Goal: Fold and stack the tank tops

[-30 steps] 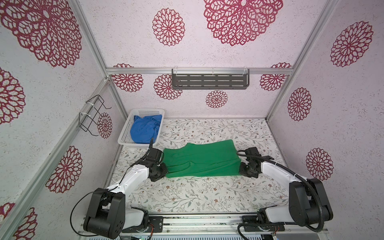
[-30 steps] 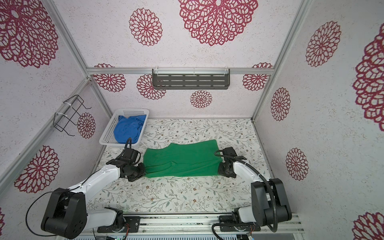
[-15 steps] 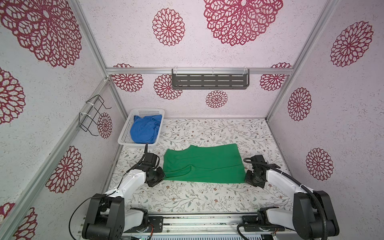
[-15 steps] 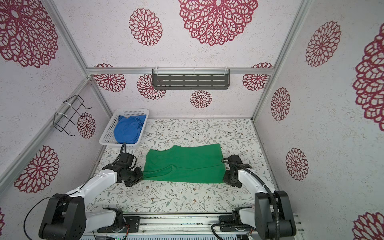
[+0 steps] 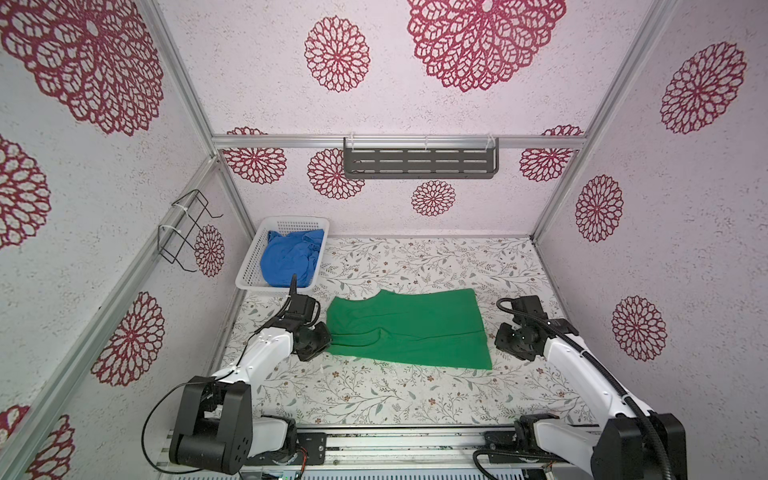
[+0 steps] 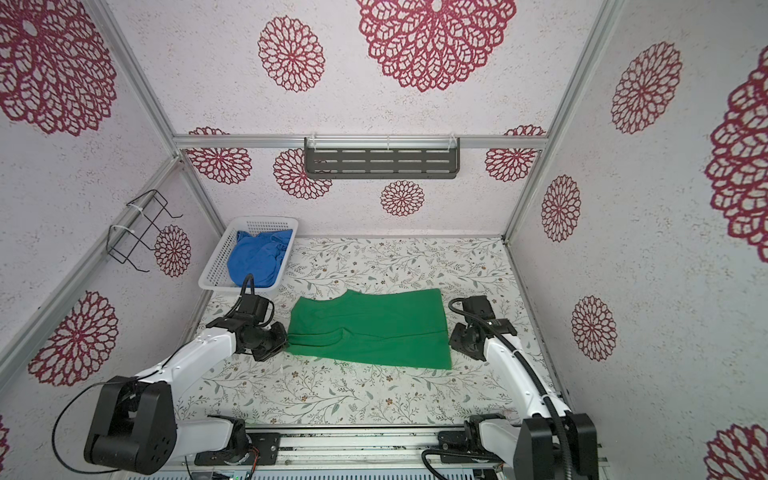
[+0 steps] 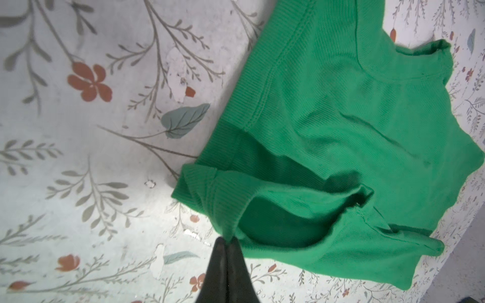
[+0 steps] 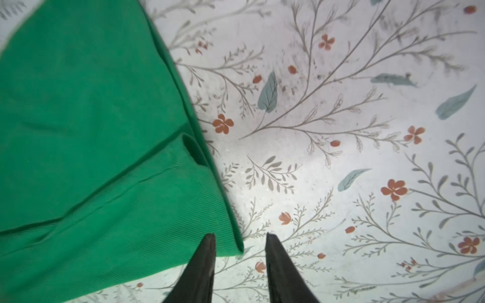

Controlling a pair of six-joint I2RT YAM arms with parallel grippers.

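**Green top laid flat, long axis left to right; blue top in the basket**

- **Position:** The bright green ribbed-fabric tank top (image 5: 407, 328) lies at the centre of the floral-print table (image 5: 415, 395) in both top views.
- **Orientation:** Its long axis runs left to right across the frame, sloping slightly down toward the right. The neck and strap end points left and the straight hem points right.
- **Hidden layers:** A fold line runs lengthwise, and whatever lies under the upper layer is hidden.
- **Left gripper (image 7: 227, 240):** The fingers are pressed together, pinching a shoulder strap that rises off the table to meet them.
- **Right gripper (image 8: 238, 237):** The fingers are spread. The hem corner lies on the table between them, not gripped.
- **Top views:** The fingertips of both grippers are hidden under the wrist housings.
- **Basket:** The white perforated plastic basket (image 5: 299, 224) sits at the left rear of the table and holds the crumpled royal blue tank top (image 5: 291, 262). Its orientation is unreadable.
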